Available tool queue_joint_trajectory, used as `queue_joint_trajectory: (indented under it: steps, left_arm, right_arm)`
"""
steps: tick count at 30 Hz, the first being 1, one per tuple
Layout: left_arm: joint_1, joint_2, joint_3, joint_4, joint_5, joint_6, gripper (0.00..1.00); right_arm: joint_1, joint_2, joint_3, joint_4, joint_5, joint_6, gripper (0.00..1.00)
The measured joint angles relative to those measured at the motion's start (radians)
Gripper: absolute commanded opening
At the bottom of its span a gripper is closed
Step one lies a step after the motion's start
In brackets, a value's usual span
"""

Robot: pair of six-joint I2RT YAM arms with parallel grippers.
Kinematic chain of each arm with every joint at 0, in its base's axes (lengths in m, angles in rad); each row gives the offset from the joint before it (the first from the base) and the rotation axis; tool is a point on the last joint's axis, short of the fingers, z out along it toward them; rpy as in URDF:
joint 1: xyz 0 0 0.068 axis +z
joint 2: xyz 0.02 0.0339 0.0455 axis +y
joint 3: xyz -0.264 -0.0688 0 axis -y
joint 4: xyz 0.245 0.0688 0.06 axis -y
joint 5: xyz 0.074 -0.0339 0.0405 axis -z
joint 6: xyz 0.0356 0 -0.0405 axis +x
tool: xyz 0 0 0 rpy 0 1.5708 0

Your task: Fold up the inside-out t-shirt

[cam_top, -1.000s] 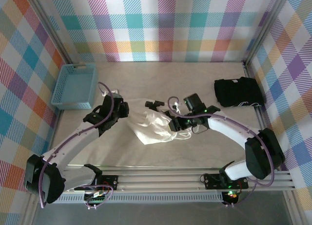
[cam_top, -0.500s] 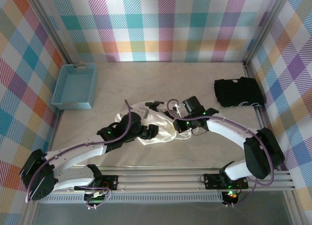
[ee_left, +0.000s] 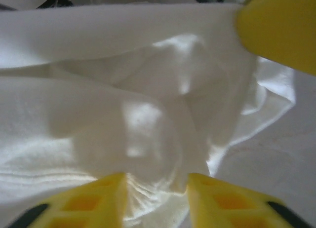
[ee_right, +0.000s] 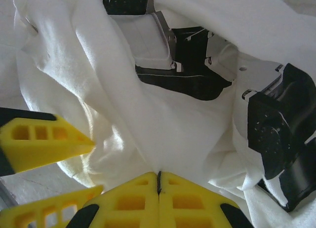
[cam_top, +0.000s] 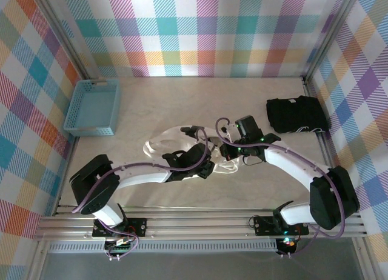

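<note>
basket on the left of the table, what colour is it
The basket is light blue, clearest in the top external view.

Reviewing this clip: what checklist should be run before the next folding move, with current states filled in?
1. Right tool holds the t-shirt: ok, fingers shut on cloth.
2. Left tool holds cloth: not ok, fingers apart, cloth loose between them.
3. T-shirt spread flat: not ok, bunched between the arms.
4. Tools spaced apart: not ok, very close together.
5. Black garment and blue basket apart from the t-shirt: ok.
</note>
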State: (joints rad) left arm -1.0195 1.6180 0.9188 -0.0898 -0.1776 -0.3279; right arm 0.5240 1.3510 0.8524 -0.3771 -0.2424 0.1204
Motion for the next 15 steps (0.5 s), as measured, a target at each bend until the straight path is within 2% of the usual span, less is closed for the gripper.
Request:
queue_joint_trajectory:
  steps: [3,8,11,15]
  left_arm:
    - [0.000,0.016,0.010,0.000,-0.035,0.013,0.00]
    - [0.010,-0.026,0.002,0.016,-0.071,0.034,0.00]
    - [0.035,-0.161,-0.043,0.018,-0.060,0.058,0.00]
    - [0.127,-0.428,-0.114,0.034,0.014,0.083,0.00]
  right_arm:
    - [-0.002,0.000,0.000,-0.002,-0.002,0.000,0.00]
    - [-0.010,-0.011,0.000,-0.006,-0.001,-0.001,0.00]
    - [-0.017,-0.045,-0.001,-0.010,-0.001,-0.008,0.00]
    - [-0.021,-0.114,-0.001,-0.004,-0.015,-0.024,0.00]
